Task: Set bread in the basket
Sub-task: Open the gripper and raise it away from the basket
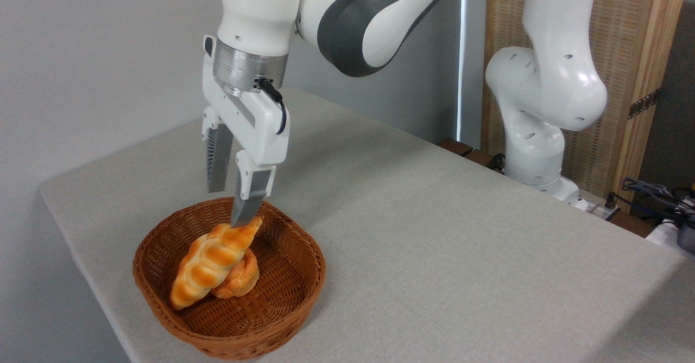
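Bread (209, 262), a braided golden loaf, lies in the woven wicker basket (293, 292) near the table's (434, 233) front corner, atop a round bun (241, 279). The gripper (231, 203) hangs just above with ridged fingers spread, holding nothing.

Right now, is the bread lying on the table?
No, the bread lies inside the basket, resting on a small bun.

Lab, robot arm (543, 81), cables (651, 195)

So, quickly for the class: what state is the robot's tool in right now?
Tool: open, holding nothing; one finger hangs above the long braided golden loaf lying in the brown wicker basket.
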Tool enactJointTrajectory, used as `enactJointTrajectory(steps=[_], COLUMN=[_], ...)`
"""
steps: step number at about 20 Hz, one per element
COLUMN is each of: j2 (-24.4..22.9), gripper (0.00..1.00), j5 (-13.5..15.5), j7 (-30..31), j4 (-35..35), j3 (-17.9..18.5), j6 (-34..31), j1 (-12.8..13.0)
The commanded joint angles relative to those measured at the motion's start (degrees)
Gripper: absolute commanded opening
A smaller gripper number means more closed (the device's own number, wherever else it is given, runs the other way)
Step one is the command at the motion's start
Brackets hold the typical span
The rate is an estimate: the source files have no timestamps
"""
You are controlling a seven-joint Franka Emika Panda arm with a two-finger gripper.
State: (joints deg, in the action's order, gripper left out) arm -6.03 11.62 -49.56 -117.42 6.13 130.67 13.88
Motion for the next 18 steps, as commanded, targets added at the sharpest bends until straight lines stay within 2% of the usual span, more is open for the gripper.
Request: enactJointTrajectory(steps=[1, 4, 6, 8, 10, 11, 14, 15, 17, 18], j2=[-1.6, -3.6, -3.5, -3.5, -3.1, -2.5, 0.1, 1.4, 4.6, 5.1], gripper=[1.0, 1.0, 1.0, 1.0, 1.0, 1.0, 1.0, 1.0, 1.0, 1.0], j5=[0.2, -6.2, -8.3, -10.2, -10.3, -10.4, -10.4, -10.4, -10.9, -11.5], j7=[-0.3, -0.1, 0.7, 1.9, 2.9, 3.4, 3.4, 3.3, 3.5, 3.8], j4=[0.3, 3.0, 7.2, 9.9, 12.0, 13.7, 19.7, 21.6, 26.6, 27.7], j3=[0.7, 0.7, 0.6, 0.5, 0.4, -0.2, -6.2, -7.1, -7.9, -8.3], j6=[-7.4, -18.0, -26.6, -30.8, -31.5, -32.6, -37.2, -39.0, -44.0, -44.5], j1=[0.4, -0.9, -1.0, -1.0, -1.4, -2.6, -10.6, -11.7, -11.7, -11.6])
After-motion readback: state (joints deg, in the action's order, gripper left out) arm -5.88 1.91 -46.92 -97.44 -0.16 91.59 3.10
